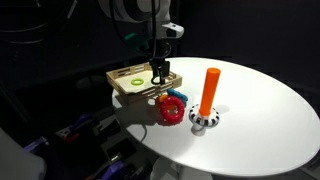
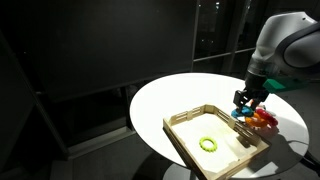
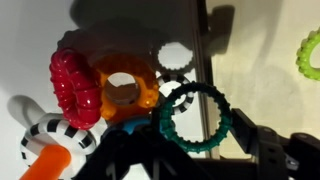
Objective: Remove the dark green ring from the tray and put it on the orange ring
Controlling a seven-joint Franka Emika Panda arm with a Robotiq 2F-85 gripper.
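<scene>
My gripper [image 3: 197, 132] is partly closed on the dark green ring [image 3: 195, 117] and holds it by its rim, over the edge of the light wooden tray [image 3: 255, 60]. The ring overlaps a small black-and-white striped ring, which lies on the white table just outside the tray. In both exterior views the gripper [image 1: 161, 73] [image 2: 245, 100] hangs at the tray's corner [image 1: 120, 88] [image 2: 185, 125], next to the ring cluster. The dark green ring shows faintly between the fingers [image 1: 158, 71].
A red ring [image 3: 75, 88] [image 1: 172, 108] touches the orange ring, and a bit of blue ring [image 3: 135, 125] lies under it. A lime-green ring [image 1: 135, 80] [image 2: 208, 143] lies in the tray. A tall orange peg [image 1: 209, 90] on a striped base [image 1: 205, 120] stands nearby. A toothed patch of light lies by the tray rim.
</scene>
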